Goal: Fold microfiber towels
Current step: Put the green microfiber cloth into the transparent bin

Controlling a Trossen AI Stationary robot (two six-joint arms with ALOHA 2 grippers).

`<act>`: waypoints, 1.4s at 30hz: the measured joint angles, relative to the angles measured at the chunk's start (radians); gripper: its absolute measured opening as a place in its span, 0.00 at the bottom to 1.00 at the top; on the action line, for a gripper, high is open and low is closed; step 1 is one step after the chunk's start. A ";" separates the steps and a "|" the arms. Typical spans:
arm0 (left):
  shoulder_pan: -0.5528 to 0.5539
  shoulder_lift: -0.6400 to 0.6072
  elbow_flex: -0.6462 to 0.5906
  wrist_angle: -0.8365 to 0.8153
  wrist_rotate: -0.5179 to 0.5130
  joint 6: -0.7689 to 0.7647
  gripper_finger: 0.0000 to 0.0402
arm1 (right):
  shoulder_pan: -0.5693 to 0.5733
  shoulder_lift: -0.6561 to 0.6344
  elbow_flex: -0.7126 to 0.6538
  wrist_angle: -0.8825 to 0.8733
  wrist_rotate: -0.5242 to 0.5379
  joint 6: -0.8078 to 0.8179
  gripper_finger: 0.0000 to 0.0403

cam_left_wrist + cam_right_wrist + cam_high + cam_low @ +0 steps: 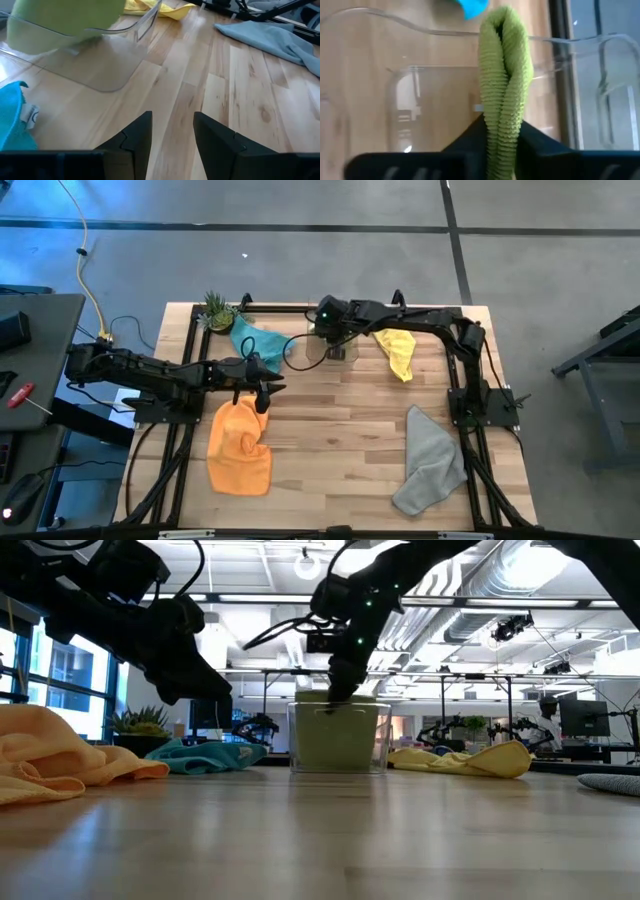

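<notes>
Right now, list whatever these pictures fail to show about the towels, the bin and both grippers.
- Lime green towel: its fold is hidden, high view, by the right gripper above the clear bin; the bin's wall blurs it in the low view.
- Orange towel: cut off by the low view's edge.
- Teal towel: partly covered by the left gripper, high view.
- Grey towel: only a sliver at the low view's edge.
</notes>
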 joint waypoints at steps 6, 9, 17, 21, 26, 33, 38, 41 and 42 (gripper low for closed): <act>0.000 0.000 0.000 0.000 0.026 0.000 0.33 | 0.019 0.000 0.007 -0.054 -0.051 0.066 0.43; 0.000 0.000 0.000 0.000 0.030 0.000 0.33 | 0.019 0.000 0.052 -0.114 -0.100 0.075 0.52; 0.000 0.000 0.000 0.000 0.049 0.000 0.33 | -0.048 0.000 0.153 -0.198 -0.221 0.081 0.48; -0.001 0.000 0.000 -0.004 0.049 0.000 0.33 | -0.112 0.056 0.153 -0.195 -0.314 0.106 0.24; -0.001 0.000 0.000 -0.018 0.049 0.000 0.33 | -0.157 0.153 0.153 -0.194 -0.354 0.101 0.05; -0.001 0.000 0.000 -0.038 0.049 -0.001 0.33 | -0.158 0.231 0.152 -0.193 -0.352 0.082 0.01; -0.001 0.000 0.000 -0.038 0.049 -0.001 0.33 | -0.164 0.233 0.152 -0.188 -0.287 0.080 0.01; -0.001 0.000 0.000 -0.038 0.049 -0.003 0.33 | -0.174 0.233 0.152 -0.192 -0.287 0.091 0.00; -0.001 0.000 0.000 -0.038 0.049 -0.003 0.33 | -0.176 0.237 0.152 -0.195 -0.287 0.092 0.00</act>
